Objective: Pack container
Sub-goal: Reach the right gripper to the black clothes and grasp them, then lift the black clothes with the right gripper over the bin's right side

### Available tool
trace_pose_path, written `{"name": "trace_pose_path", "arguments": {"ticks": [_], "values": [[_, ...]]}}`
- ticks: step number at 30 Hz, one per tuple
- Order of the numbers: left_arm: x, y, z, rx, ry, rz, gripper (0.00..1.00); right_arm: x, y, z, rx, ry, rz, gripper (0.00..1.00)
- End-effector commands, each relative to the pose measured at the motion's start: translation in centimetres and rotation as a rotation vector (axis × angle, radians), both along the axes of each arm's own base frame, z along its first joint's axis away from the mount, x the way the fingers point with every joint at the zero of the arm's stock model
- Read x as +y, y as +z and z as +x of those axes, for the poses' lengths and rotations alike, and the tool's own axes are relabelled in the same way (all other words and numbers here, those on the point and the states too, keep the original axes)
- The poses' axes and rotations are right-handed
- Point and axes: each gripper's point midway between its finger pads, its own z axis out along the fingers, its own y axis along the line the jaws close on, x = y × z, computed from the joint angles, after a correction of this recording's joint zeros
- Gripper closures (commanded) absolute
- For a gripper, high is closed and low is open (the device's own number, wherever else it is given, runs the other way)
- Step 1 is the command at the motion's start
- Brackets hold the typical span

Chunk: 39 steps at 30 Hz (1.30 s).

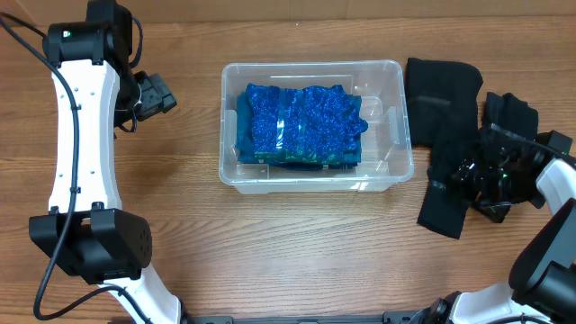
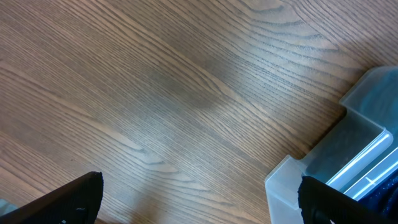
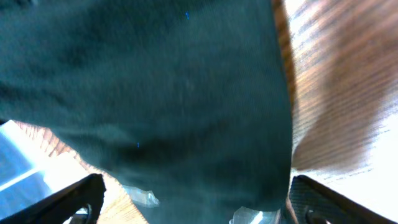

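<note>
Clear rectangular plastic container with rounded corners [image 1: 306, 185]: seen standing at the middle of the brown wood-grain worktop [image 1: 270, 252], somewhat nearer the far edge than the near edge.

Contents: a folded, bright blue, rough-textured garment [image 1: 306, 124] is laid flat in the container and covers most of its floor. A darker teal layer [image 1: 241, 126] is noted along the blue garment's left side. A strip of bare floor is left at the container's right end.

Long black cloth garment [image 1: 441, 108]: laid flat on the worktop just beside the container's right wall, running from the far edge toward the near-right corner. A second black piece [image 1: 511, 112] is seen closer to the right edge; whether it is a separate item cannot be told.

Left gripper [image 1: 155, 93]: held over bare wood to the left of the container, toward the far-left corner. In the left wrist view its fingers are spread wide, nothing is held between them, and only one container corner is in sight.

Right gripper [image 1: 481, 184]: positioned low over the lower part of the black garment, near the right edge. In the right wrist view its fingers [image 3: 74, 199] are spread wide, with dark cloth filling the space beneath; no clamping is seen.
</note>
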Motion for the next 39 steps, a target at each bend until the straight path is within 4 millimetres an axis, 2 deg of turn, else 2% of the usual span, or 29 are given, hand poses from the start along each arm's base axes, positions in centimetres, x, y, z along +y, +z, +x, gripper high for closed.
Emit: {"name": "trace_pose_path", "arguments": {"ticks": [1, 3, 6, 8, 9, 11, 12, 15, 16, 17, 18, 19, 21, 24, 26, 30, 32, 34, 37, 39], "values": [[0.1, 0.6, -0.3, -0.016, 0.018, 0.008, 0.00, 0.9, -1.5, -0.9, 0.008, 0.006, 0.020, 0.05], [0.1, 0.6, -0.3, -0.015, 0.018, 0.008, 0.00, 1.6, -1.9, -1.2, -0.002, 0.007, 0.049, 0.12], [0.1, 0.6, -0.3, -0.015, 0.018, 0.008, 0.00, 3.0, -2.2, -1.0, -0.048, 0.008, 0.122, 0.31], [0.1, 0.6, -0.3, -0.016, 0.018, 0.008, 0.00, 3.3, -2.3, -1.2, -0.048, 0.005, 0.134, 0.53], [0.1, 0.6, -0.3, -0.016, 0.018, 0.008, 0.00, 3.3, -2.3, -1.2, -0.048, 0.005, 0.134, 0.57], [0.1, 0.6, -0.3, -0.015, 0.018, 0.008, 0.00, 3.3, -1.6, -1.1, -0.056, 0.005, 0.135, 0.76], [0.1, 0.6, -0.3, -0.015, 0.018, 0.008, 0.00, 3.4, -1.0, -0.9, -0.072, 0.007, 0.142, 0.81], [0.1, 0.6, -0.3, -0.015, 0.018, 0.008, 0.00, 4.0, 3.1, 0.5, -0.184, 0.018, 0.170, 0.96], [0.1, 0.6, -0.3, -0.015, 0.018, 0.008, 0.00, 4.1, 4.9, 0.8, -0.228, 0.025, 0.170, 0.96], [0.1, 0.6, -0.3, -0.015, 0.018, 0.008, 0.00, 4.3, 7.1, 1.1, -0.283, 0.035, 0.166, 0.96], [0.1, 0.6, -0.3, -0.016, 0.018, 0.008, 0.00, 4.8, 10.6, 1.4, -0.369, 0.054, 0.154, 0.96], [0.1, 0.6, -0.3, -0.015, 0.018, 0.008, 0.00, 5.3, 13.1, 1.4, -0.430, 0.074, 0.139, 0.96], [0.1, 0.6, -0.3, -0.015, 0.018, 0.008, 0.00, 6.5, 16.7, 1.2, -0.526, 0.119, 0.107, 0.96], [0.1, 0.6, -0.3, -0.015, 0.018, 0.008, 0.00, 9.8, 21.8, 0.5, -0.693, 0.243, 0.059, 0.96], [0.1, 0.6, -0.3, -0.016, 0.018, 0.008, 0.00, 12.4, 24.2, 0.0, -0.796, 0.343, 0.044, 0.96], [0.1, 0.6, -0.3, -0.015, 0.018, 0.008, 0.00, 17.8, 27.7, -0.3, -0.983, 0.561, 0.039, 0.96], [0.1, 0.6, -0.3, -0.015, 0.018, 0.008, 0.00, 19.7, 28.2, 0.1, -1.024, 0.631, 0.052, 0.96], [0.1, 0.6, -0.3, -0.015, 0.018, 0.008, 0.00, 21.4, 27.6, 1.5, -1.046, 0.703, 0.044, 0.96], [0.1, 0.6, -0.3, -0.016, 0.018, 0.008, 0.00, 23.2, 25.2, 3.9, -1.029, 0.787, 0.055, 0.96], [0.1, 0.6, -0.3, -0.015, 0.018, 0.008, 0.00, 23.7, 21.8, 6.1, -0.968, 0.816, 0.073, 0.96]]}}
